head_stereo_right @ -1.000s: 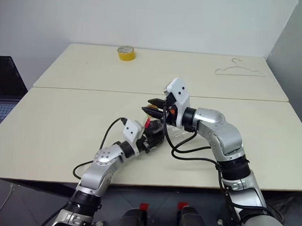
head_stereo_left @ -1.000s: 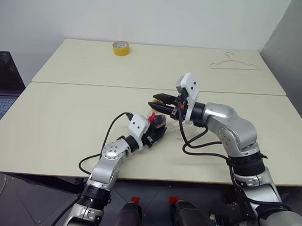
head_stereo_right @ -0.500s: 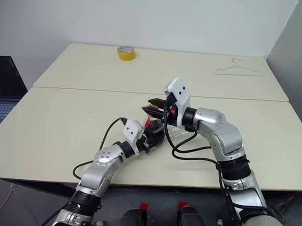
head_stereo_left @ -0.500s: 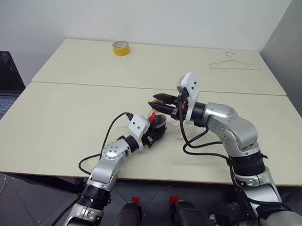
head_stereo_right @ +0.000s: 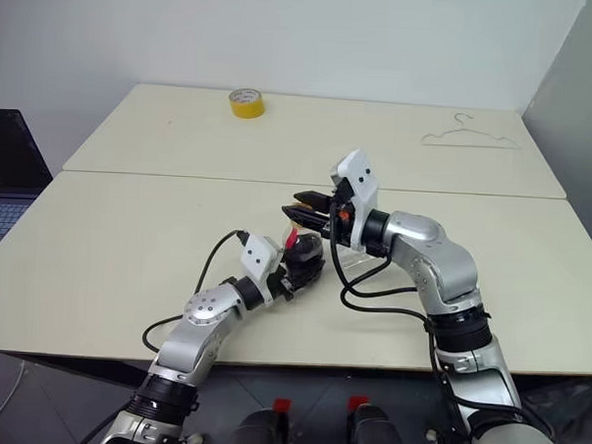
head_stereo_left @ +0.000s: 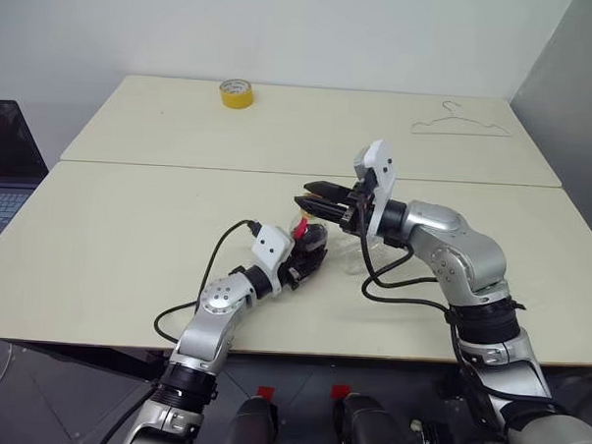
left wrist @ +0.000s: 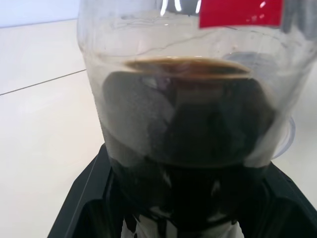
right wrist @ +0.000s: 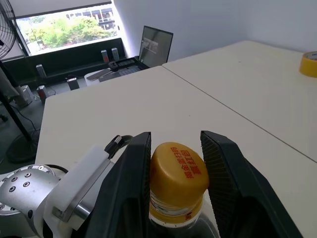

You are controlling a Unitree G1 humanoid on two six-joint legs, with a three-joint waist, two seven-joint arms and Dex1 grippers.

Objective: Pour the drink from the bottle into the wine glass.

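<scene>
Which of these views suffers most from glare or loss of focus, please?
Left wrist view: the bottle sits so close it looks soft, with bright glints near its red label. Right wrist view: the yellow cap is sharp, while the window behind is bright. Left eye view: even light, no glare on the table.

Two pale cream tables [head_stereo_right: 129, 225] stand pushed together, a thin seam running between them. On the near one, the left gripper [head_stereo_right: 309, 272] closes round a small squat clear plastic bottle [head_stereo_right: 303, 252] with a red neck label, standing upright. Above it, the right gripper [head_stereo_right: 302, 207] lies level, its two black fingers [head_stereo_right: 307, 196] reaching over the bottle's top. Just to the right of the bottle, something of clear glass shows, too faint to make out. On the far table sit a yellow tape roll [head_stereo_right: 247, 103] and, well apart, a thin wire clothes hanger [head_stereo_right: 472, 136]. A dark laptop [head_stereo_right: 9, 165] sits at the left edge.
</scene>
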